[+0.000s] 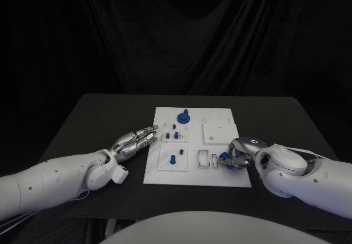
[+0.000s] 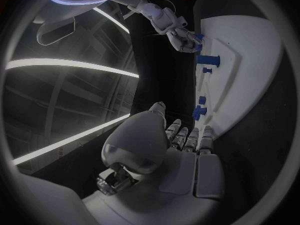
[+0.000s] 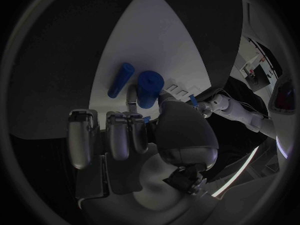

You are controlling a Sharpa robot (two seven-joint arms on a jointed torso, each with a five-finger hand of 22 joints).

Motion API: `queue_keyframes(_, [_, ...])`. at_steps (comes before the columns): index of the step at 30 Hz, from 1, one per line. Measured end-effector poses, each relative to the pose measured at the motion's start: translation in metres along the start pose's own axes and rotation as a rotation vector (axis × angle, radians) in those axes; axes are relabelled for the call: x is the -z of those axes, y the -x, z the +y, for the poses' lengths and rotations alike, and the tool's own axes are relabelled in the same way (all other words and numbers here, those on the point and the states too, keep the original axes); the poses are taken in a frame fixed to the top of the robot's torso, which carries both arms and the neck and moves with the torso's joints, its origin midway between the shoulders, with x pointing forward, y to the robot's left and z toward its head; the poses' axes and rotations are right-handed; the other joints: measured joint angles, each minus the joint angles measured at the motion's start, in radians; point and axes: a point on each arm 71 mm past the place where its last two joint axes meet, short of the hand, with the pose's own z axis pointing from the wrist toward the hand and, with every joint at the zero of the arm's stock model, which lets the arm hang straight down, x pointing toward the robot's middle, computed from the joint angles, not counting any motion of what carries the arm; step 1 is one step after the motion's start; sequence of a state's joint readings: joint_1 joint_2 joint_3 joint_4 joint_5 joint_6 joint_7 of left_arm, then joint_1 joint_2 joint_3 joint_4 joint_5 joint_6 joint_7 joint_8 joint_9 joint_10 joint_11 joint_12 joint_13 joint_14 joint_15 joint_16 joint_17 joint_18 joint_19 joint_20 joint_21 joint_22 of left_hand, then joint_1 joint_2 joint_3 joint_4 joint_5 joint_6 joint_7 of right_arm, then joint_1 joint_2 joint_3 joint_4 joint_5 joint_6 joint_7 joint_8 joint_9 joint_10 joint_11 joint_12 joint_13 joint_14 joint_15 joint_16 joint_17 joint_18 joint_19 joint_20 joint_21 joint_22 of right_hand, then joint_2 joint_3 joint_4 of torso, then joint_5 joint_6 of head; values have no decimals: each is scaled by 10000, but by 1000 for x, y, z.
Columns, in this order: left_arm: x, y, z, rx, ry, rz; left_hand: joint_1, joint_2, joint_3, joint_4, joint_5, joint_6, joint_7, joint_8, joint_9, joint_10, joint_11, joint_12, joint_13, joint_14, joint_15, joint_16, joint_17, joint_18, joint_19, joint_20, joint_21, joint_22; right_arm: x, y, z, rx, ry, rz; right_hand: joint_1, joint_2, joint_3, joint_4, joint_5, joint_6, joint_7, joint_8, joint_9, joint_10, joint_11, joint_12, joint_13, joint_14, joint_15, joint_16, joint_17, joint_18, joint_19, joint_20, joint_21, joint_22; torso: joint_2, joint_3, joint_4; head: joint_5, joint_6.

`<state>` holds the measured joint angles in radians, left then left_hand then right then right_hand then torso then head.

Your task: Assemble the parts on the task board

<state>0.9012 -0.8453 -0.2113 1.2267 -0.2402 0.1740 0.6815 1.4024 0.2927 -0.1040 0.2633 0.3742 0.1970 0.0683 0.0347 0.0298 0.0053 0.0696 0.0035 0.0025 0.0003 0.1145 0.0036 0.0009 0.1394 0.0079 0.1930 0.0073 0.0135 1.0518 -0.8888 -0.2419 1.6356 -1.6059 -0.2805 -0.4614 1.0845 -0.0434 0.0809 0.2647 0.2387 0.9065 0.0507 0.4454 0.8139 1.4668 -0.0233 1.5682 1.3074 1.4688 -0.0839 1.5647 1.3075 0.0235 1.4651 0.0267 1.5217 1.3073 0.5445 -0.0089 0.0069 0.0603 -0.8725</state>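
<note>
The white task board (image 1: pixel 192 175) lies mid-table. My right hand (image 1: pixel 238 155) sits over its near right corner, fingers curled down on a blue part (image 1: pixel 233 163). In the right wrist view a thick blue cylinder (image 3: pixel 149 89) is pinched between a finger and the thumb of my right hand (image 3: pixel 125 135), and a thinner blue cylinder (image 3: pixel 120 80) lies beside it on the board (image 3: pixel 156 40). My left hand (image 1: pixel 136 141) hovers at the board's left edge, fingers stretched out, holding nothing. Other blue parts stand on the board: a round one with a peg (image 1: pixel 183 118), small pegs (image 1: pixel 174 135) and another peg (image 1: pixel 173 159).
The black table (image 1: pixel 95 117) has bare room to the left, right and behind the board. White raised blocks (image 1: pixel 217 133) and a slotted block (image 1: pixel 202 158) sit on the board. The left wrist view shows the board (image 2: pixel 250 60), blue pegs (image 2: pixel 208 60) and my right hand (image 2: pixel 184 37) beyond.
</note>
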Motion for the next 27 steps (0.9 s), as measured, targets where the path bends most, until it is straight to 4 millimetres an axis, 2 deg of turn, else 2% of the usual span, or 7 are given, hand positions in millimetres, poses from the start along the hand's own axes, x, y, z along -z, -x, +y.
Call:
queue_keyframes(2, [0, 0, 0, 3, -1, 1, 0, 0, 13, -13, 0, -2, -1, 0, 0, 0, 0, 0, 0, 0, 0, 0, 0, 0, 0, 0, 0, 0, 0, 0, 1, -1, 14, 11, 250, -44, 86, -206, 589, -117, 108, -157, 11, 0, 0, 0, 0, 0, 1, 0, 0, 0, 0, 0, 0, 0, 1, 0, 0, 5, 0])
queue_keyframes(4, [0, 0, 0, 7, -1, 3, 0, 0, 13, -13, 0, -2, -1, 0, 0, 0, 0, 0, 0, 0, 0, 0, 1, 1, 0, 0, 0, 0, -1, 1, 2, -24, 33, -3, 774, -99, 169, -379, 1630, -323, 163, -363, 13, -3, 3, 0, 0, -1, 4, 0, 0, 1, 0, 0, -21, 0, 0, 0, 0, 6, 0])
queue_keyframes(5, [0, 0, 0, 9, -1, 4, 0, 0, 13, -13, 0, -2, -1, 0, 0, 0, 0, 0, 1, 0, 0, 0, 1, 0, 0, 0, 0, 1, -1, 1, 2, -35, 32, 1, 868, -139, 169, -379, 1935, -339, 179, -379, 17, -2, 3, 0, 0, -1, 5, 0, 0, 0, 0, 0, -38, 0, 1, 0, 1, 6, 0])
queue_keyframes(11, [1, 0, 1, 22, -5, 10, 0, 0, 13, -13, 0, -2, -2, 0, 0, 31, 31, 0, 1, 0, 0, 0, 2, 1, 1, -1, 1, 2, 1, 1, 1, -369, -38, 16, 979, -250, 275, -274, 3880, -454, 153, -133, 436, -4, 4, 0, -1, -2, 7, 0, 0, 1, 0, 0, -38, 0, 2, 1, 10, -3, 0])
queue_keyframes(17, [1, 0, 1, 36, -13, 16, 0, 0, 68, -14, 0, -2, -2, 0, -1, 31, 31, 0, 2, 0, 0, 0, 3, 1, -21, 19, 1, 3, 6, -2, 0, -1152, -132, 71, 979, -249, 450, -98, 4585, -499, 94, 173, 598, -3, 5, 0, -1, -2, 7, 0, -1, 1, 0, 0, 30, 7, 1, 3, 8, 4, 0])
queue_keyframes(21, [1, 0, 1, 45, -18, 19, 0, 0, 72, -18, 0, -1, -2, 0, -1, 49, 49, 0, 2, 0, 0, 0, 5, 1, -27, 25, 1, 3, 10, 1, 2, -1866, -120, -13, 978, -249, 493, -55, 4586, -500, 93, 283, 598, -4, 5, 0, -1, -2, 8, 0, -1, 1, 0, 0, 30, 8, -2, 7, -1, 10, 0])
queue_keyframes(27, [1, 0, 1, 49, -25, 21, 0, 0, 123, -69, 0, -167, -92, 0, 0, 70, 182, 0, 3, 0, -1, 0, 6, 1, 14, 65, 1, 2, 11, 25, 8, -3092, 64, -576, 977, -248, 618, 70, 4586, -523, 71, 534, 598, -35, -37, 0, -1, -42, -30, 0, -1, 1, 0, 1, 30, 7, -3, 10, -11, 14, 0])
